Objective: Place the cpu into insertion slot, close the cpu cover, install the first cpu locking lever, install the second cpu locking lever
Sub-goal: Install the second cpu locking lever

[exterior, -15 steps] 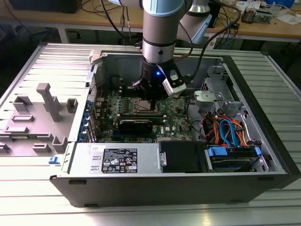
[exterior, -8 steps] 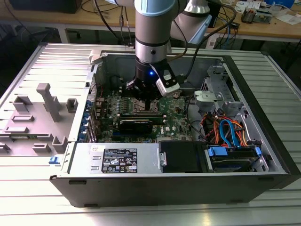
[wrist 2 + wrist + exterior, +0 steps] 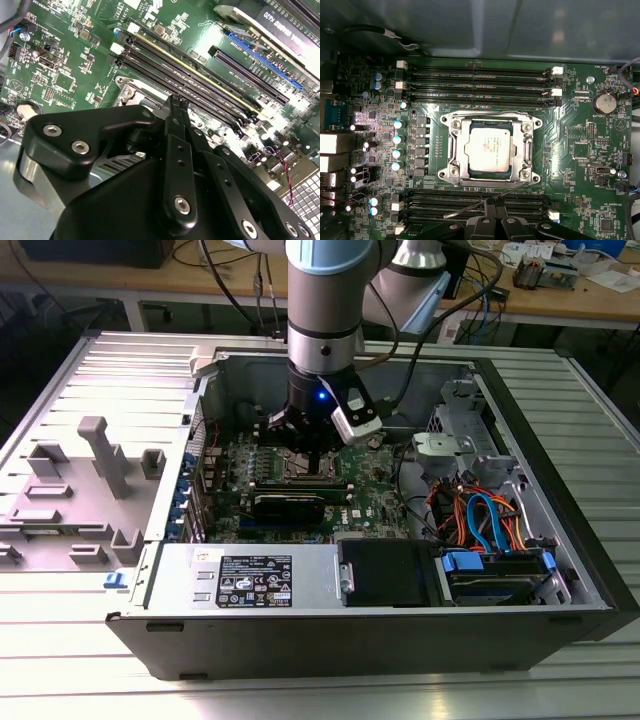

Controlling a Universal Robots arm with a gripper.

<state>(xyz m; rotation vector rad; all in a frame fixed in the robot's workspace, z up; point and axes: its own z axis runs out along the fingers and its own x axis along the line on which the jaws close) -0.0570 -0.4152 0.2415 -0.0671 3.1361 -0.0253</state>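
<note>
Scene: open PC case (image 3: pixel 380 635) lying on its side, motherboard (image 3: pixel 570 150) facing up, arm reaching down over the socket area in the exterior view.
Cpu (image 3: pixel 490 150): already seated flat in the insertion slot (image 3: pixel 490 123), silver top facing up, looks square to the rim.
Cpu cover (image 3: pixel 454 150): appears folded down over the chip, frame lying around its edges, chip showing thru the window.
Locking lever (image 3: pixel 470 209): thin metal rod, slanting across the memory slots (image 3: pixel 445 196) beside the socket; looks unlatched, free end sticking out.
Gripper (image 3: pixel 489 204): right at that rod, tips touching or just above it, approx mid-length. In the second wrist view the gripper (image 3: pixel 175 107) hangs low over the board.
Jaws: pressed together, no gap seen. Can't tell whether the rod is pinched between them or only pushed by the closed tip.
Step in hand (judgement): seating the 1st lever.
Doing it well: push near the rod's free end, not the pivot; keep the tip off the memory slots & caps; steer it sideways under its hook w/o letting it spring off.
Risk: rod slipping off the narrow tip; cover lifting if the lever isn't fully down.
</note>
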